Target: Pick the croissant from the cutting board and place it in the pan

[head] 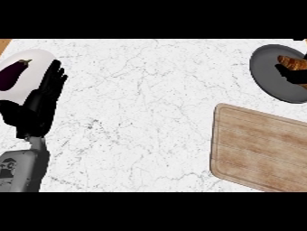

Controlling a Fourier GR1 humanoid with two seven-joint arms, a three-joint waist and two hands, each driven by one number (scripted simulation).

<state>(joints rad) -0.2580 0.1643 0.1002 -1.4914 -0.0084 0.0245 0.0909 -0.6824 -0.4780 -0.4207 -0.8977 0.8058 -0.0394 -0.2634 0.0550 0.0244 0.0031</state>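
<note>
While the right hand is curling its fingers around the croissant over the pan, the left hand is resting open beside a plate bearing an eggplant; the cutting board is lying bare on the surface.

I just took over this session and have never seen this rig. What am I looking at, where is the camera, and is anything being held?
This is one view, from the robot's head, looking steeply down at a marble counter. The two black shapes are its hands. The left hand rests open at the view's left, fingers up, next to a white plate that carries an eggplant. The right hand shows only partly at the right edge, curled round a croissant over the grey pan. Below the pan lies a wooden cutting board with nothing on it. So the croissant has reached the pan but is not yet released.
</note>
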